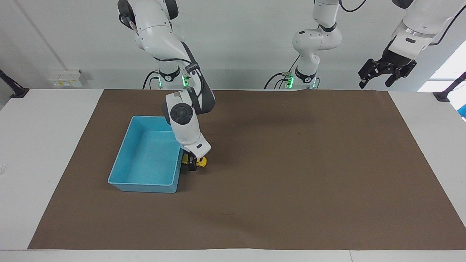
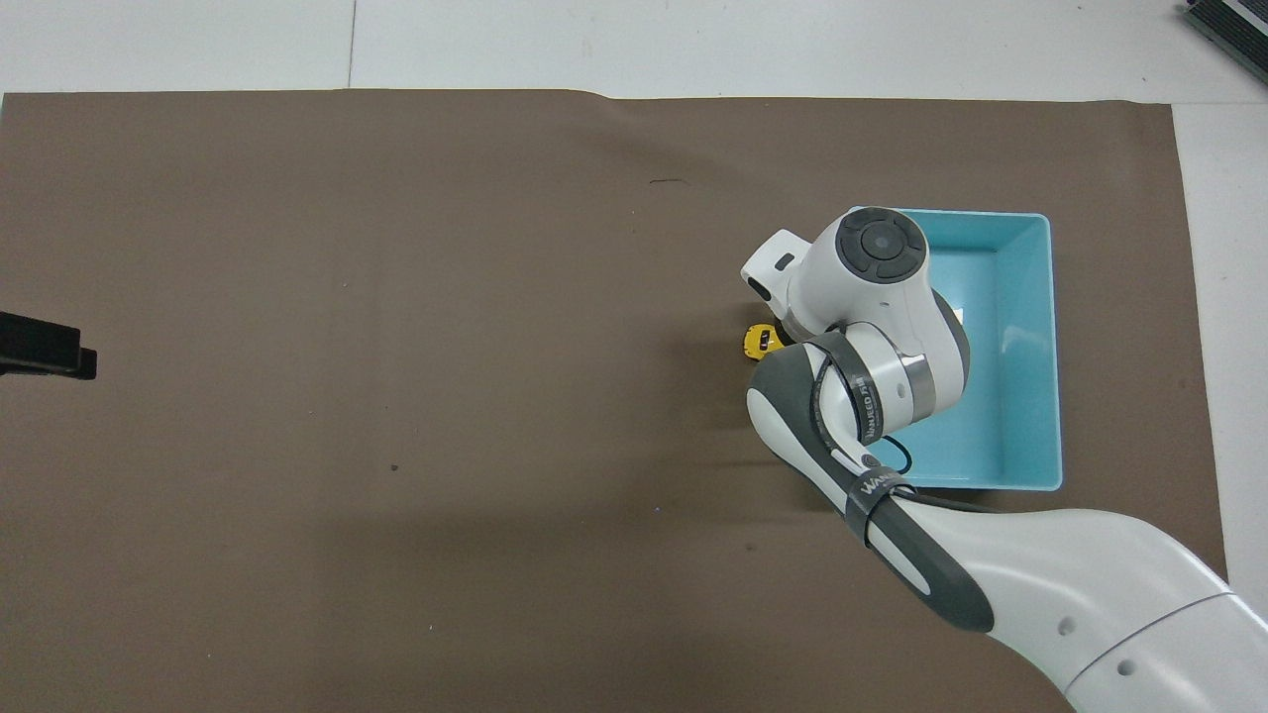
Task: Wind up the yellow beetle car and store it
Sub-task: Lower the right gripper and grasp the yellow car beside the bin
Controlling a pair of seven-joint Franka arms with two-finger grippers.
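The yellow beetle car (image 1: 200,161) is on the brown mat (image 1: 291,174), right beside the long wall of the light blue bin (image 1: 142,188) that faces the left arm's end. My right gripper (image 1: 193,164) points down and is open at the car. In the overhead view only the car's yellow end (image 2: 759,341) shows beside the right arm's wrist, which hides the gripper and part of the bin (image 2: 1053,347). My left gripper (image 1: 378,77) waits open and empty, raised high over the left arm's end of the table; its dark tip shows in the overhead view (image 2: 48,347).
The bin's inside holds nothing that I can see. The brown mat covers most of the white table (image 1: 36,145). A small dark mark (image 2: 669,181) lies on the mat farther from the robots.
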